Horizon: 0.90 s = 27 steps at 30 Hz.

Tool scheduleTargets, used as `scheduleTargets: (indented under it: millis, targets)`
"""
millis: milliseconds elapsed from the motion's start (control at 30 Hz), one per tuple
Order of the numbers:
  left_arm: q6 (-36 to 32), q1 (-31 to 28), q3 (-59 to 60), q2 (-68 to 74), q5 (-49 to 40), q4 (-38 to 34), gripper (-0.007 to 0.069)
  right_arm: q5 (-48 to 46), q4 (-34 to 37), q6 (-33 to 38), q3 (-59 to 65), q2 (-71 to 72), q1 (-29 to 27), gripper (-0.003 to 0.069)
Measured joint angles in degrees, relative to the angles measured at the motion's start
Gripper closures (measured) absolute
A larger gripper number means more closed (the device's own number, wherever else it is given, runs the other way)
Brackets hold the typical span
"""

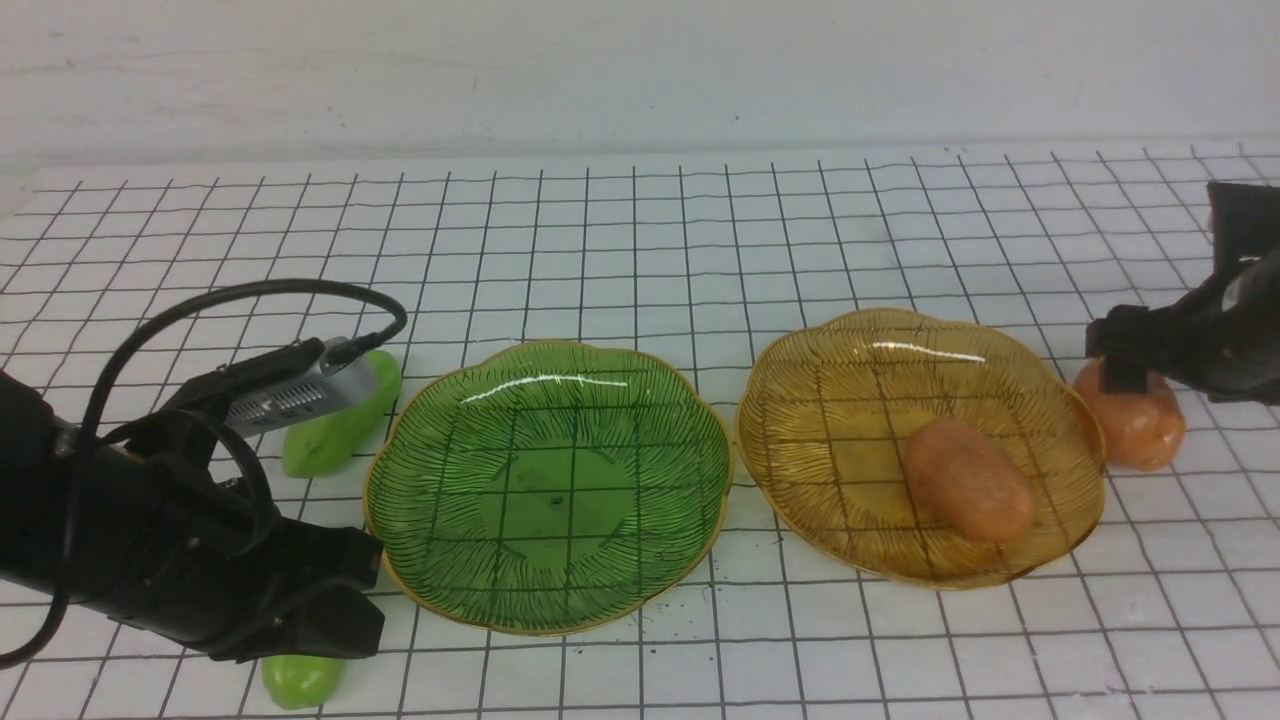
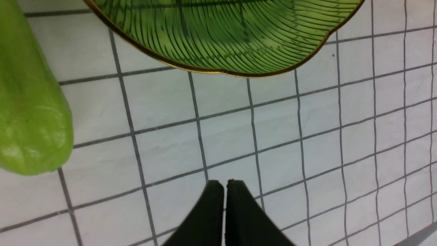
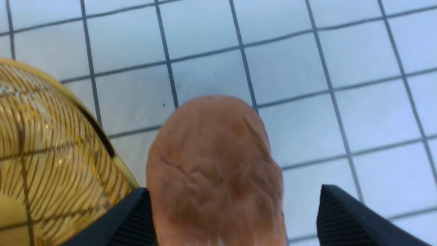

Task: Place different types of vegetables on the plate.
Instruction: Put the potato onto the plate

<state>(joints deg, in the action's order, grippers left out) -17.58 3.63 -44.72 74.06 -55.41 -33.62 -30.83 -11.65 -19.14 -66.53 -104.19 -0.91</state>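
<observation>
Right gripper [image 3: 234,191] is spread wide, straddling the loose potato [image 3: 211,164] — one finger at its side, the other clear of it, no clamp yet. That potato sits on the table just right of the amber plate [image 1: 850,385]; the second potato [image 1: 968,480] lies inside that plate. Left gripper [image 2: 225,186] is clenched on nothing, near left — far cucumber [image 1: 340,425] and near cucumber [image 1: 300,680] are both on the table, left of the green plate [image 1: 550,480].

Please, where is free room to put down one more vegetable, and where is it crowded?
Free: the green plate; the amber plate's left half, beside its potato; the table behind both plates. Crowded: right of the amber plate, where open right fingers flank the loose potato; left of the green plate, by the cucumber.
</observation>
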Motion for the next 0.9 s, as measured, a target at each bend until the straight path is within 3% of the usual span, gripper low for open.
scheduleTargets:
  millis: [300, 500, 800, 900]
  targets:
    - [0.0, 0.0, 0.0, 0.0, 0.0, 0.0, 0.0631, 1.71, 0.0, 0.0, -0.39, -3.23, 0.0, 0.0085]
    - [0.0, 0.0, 0.0, 0.0, 0.05, 0.0, 0.0631, 1.65, -0.07, 0.0, -0.4, -3.43, -0.04, 0.0193]
    - [0.0, 0.0, 0.0, 0.0, 0.05, 0.02, 0.0631, -2.08, 0.01, 0.99, -3.69, 3.48, -0.25, 0.0197]
    - [0.0, 0.0, 0.0, 0.0, 0.05, 0.02, 0.0631, -6.02, 3.17, 1.15, -6.34, 7.52, -0.25, 0.0197]
